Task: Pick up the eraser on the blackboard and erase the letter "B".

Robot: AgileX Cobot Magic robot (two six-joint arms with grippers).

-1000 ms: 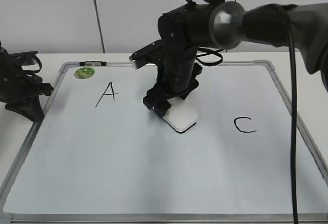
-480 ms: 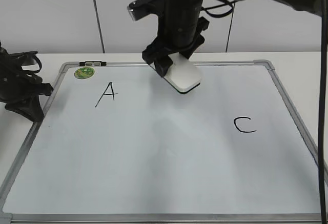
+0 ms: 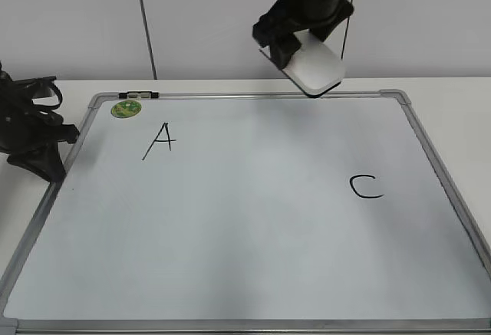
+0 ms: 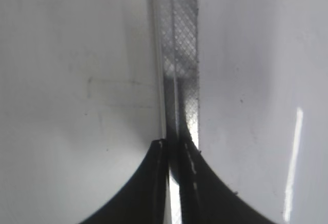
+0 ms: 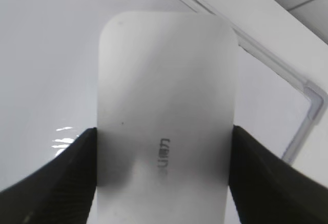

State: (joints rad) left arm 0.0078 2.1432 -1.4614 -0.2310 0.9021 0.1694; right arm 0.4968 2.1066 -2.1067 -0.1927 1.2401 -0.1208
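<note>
**benchbot_42:** So, exterior view first. The right gripper (image 3: 301,50) has the eraser (image 3: 316,70) clamped and held in the air, above the far edge of the blackboard (image 3: 418,132). On the board I can find the black "A" (image 3: 159,140), the black "C" (image 3: 366,187) and a round green magnet (image 3: 126,108) in the far left corner. No "B" anywhere; the patch between the A and C looks blank. So I'd call the wipe done, and the step in hand is putting the eraser down.

**rigrat:** Agreed. What's the left arm doing?

**benchbot_42:** Left wrist view: the left gripper (image 4: 173,155) has its fingers nearly together with nothing between them, sitting right on the board's metal frame (image 4: 179,55). It's parked at the left edge, holding the board in place.

**rigrat:** And the right wrist cam?

**benchbot_42:** Both dark fingers (image 5: 66,175) are tight on the eraser's (image 5: 166,116) long sides, grey lettering up, with the frame corner (image 5: 312,93) behind. Grip looks square and centred.

**rigrat:** Then my advice: come down flat so the felt side lands level, pick a bare spot away from the A and C so nothing gets smudged, and only open once it's resting on the board. Dropping it from that height could make it bounce or skid.
</note>
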